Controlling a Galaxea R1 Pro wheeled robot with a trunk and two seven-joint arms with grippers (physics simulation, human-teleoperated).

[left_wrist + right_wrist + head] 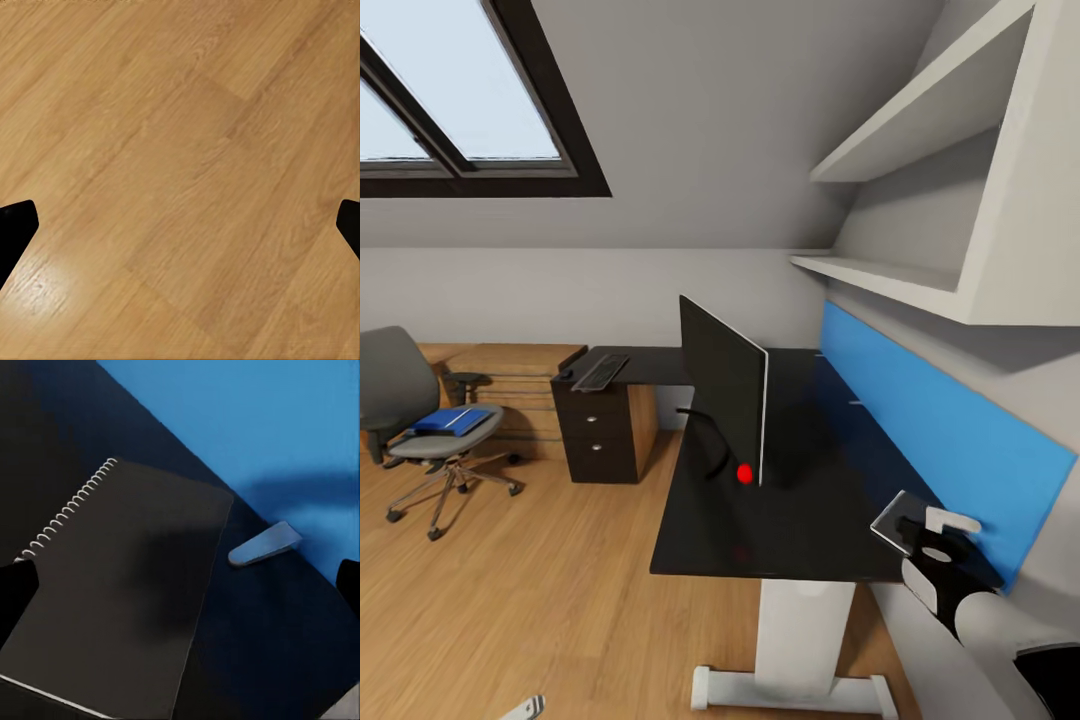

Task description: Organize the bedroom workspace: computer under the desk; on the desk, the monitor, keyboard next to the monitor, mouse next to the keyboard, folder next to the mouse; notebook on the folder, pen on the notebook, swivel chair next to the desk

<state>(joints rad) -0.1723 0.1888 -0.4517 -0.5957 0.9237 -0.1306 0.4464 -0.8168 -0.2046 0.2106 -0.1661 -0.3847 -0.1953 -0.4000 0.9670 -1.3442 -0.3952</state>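
The monitor [725,395] stands edge-on on the black desk [790,530]. The keyboard [600,372] lies on the desk's far wing, with the tiny mouse [565,375] at its left. Far left, the swivel chair [405,400] stands apart from the desk with the blue folder [452,420] on its seat. My right gripper [928,540] [180,592] hangs open just above the dark spiral notebook [127,592] [893,522], which lies flat by the wall. The short silvery bracket of the blue panel rests beside it. My left gripper [180,225] is open over bare wood floor. The computer is out of view.
A blue wall panel [930,420] runs behind the desk, with white shelves [905,280] overhead. The black drawer unit [600,435] holds up the desk's far wing, and a light-wood chest [510,385] stands behind the chair. Open floor [540,600] lies between chair and desk.
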